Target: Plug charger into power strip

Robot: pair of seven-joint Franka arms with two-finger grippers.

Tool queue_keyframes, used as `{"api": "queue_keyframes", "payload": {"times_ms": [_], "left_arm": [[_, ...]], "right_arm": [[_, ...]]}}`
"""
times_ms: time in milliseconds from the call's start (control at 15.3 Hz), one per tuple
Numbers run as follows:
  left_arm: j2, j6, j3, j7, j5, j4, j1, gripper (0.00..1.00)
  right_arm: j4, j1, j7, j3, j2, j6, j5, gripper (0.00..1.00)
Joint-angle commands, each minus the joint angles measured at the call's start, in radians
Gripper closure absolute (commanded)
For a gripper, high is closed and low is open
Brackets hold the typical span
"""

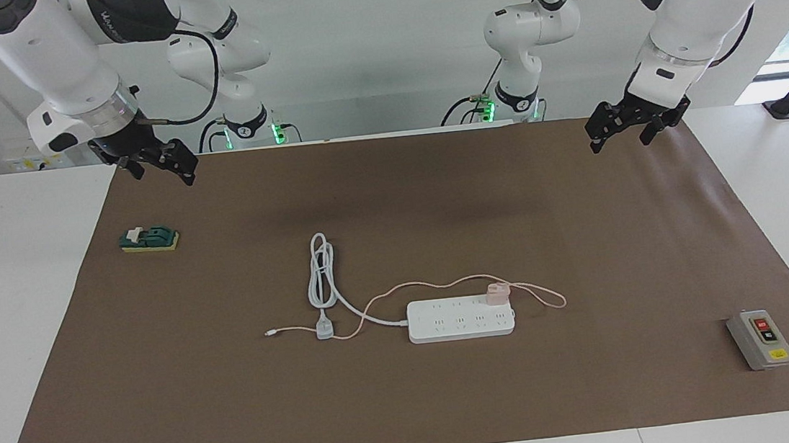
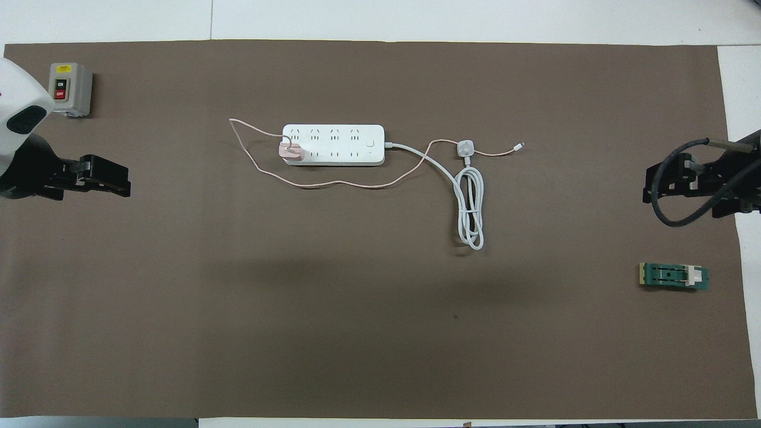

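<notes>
Charger (image 2: 292, 152) prongs hidden vs power strip (image 2: 333, 144); left arm (image 2: 21, 128) cut off by overhead edge.

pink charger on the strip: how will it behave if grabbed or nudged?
The charger is a small cube, so probably light and rigid. Its thin cable lies in loose curves, likely floppy and prone to drag. It sits on the power strip, which may shift too.
</notes>
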Motion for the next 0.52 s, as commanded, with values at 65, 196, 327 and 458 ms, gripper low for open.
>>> {"api": "queue_keyframes", "payload": {"times_ms": [65, 196, 327, 458], "left_arm": [[-0.026, 0.04, 0.009, 0.027, -0.011, -0.035, -0.005, 0.0], [-0.015, 0.04, 0.011, 0.025, -0.006, -0.02, -0.005, 0.0], [-0.016, 0.031, 0.014, 0.022, -0.002, -0.018, -0.007, 0.0], [-0.019, 0.013, 0.012, -0.015, 0.017, -0.018, -0.007, 0.0]], "right_arm": [[-0.027, -0.019, -0.057, 0.014, -0.022, 0.021, 0.004, 0.0], [-0.028, -0.019, -0.097, 0.014, -0.022, 0.021, 0.004, 0.0], [-0.027, -0.019, -0.103, 0.014, -0.022, 0.022, 0.004, 0.0], [-0.027, -0.019, -0.103, 0.014, -0.022, 0.022, 0.003, 0.0]]}}
